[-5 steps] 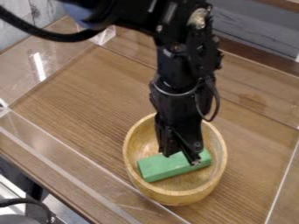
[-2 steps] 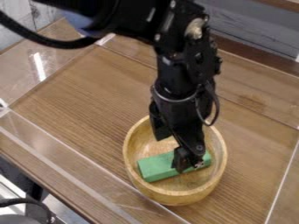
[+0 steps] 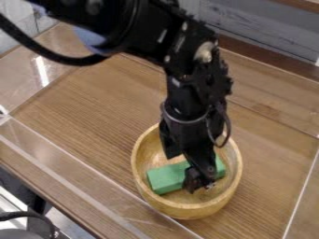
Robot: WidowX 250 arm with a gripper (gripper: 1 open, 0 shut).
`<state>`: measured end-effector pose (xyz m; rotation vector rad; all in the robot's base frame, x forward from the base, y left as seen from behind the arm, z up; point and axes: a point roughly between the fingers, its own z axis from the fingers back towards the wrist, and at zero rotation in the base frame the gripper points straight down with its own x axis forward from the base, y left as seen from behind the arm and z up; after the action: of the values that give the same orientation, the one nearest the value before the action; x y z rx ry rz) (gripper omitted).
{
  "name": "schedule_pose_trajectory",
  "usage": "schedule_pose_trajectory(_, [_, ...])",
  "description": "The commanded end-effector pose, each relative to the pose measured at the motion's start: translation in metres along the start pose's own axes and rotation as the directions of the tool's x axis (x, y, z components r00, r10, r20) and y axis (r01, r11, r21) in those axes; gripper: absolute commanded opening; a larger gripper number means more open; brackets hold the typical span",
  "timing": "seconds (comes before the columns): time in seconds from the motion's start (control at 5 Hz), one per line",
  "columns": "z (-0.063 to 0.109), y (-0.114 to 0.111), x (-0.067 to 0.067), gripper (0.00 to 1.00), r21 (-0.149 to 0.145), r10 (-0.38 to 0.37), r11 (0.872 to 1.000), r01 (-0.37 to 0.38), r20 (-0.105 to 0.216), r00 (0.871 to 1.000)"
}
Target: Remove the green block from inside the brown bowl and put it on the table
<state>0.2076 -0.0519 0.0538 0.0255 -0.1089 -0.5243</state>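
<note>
End effector: black two-fingered end effector on a dark arm, pointing straight down into the bowl at lower centre of the frame; its fingers stand apart, as wide as they go, and nothing is clamped between them.
Contact: the fingertips sit at or just over the block's top face; whether they touch it cannot be told, since the arm hides that spot.
Bench: brown wood-grain bench with clear acrylic walls, filling the left and centre of the frame.
Bowl: round, shallow, light-brown wooden bowl with a thick rim, resting on the bench at lower centre.
Block: small flat bright-green rectangular block lying inside the bowl, its left end showing, its right part behind the fingers.
Stage: by my reading, the grasp is being set up; the block is not yet lifted.
Risk one: if the fingers close off-centre or across the long side, the flat block could tip or squirt out against the bowl wall.
Risk two: coming down too far could press the block into the curved floor and rock or drag the bowl.
Risk three: a weak pinch could drop the block back in on the way over the rim.
</note>
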Motion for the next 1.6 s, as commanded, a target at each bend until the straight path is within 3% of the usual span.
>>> schedule_pose_trajectory(0.0, [-0.003,0.001,0.006,1.0,0.01,0.006,1.0,-0.006,0.031,1.0])
schedule_pose_trajectory(0.2, [-0.009,0.001,0.007,0.0,0.012,0.012,1.0,-0.013,0.034,0.999])
schedule_pose_trajectory(1.4, [0.029,0.016,0.013,0.0,0.043,0.107,0.993,-0.107,0.012,0.994])
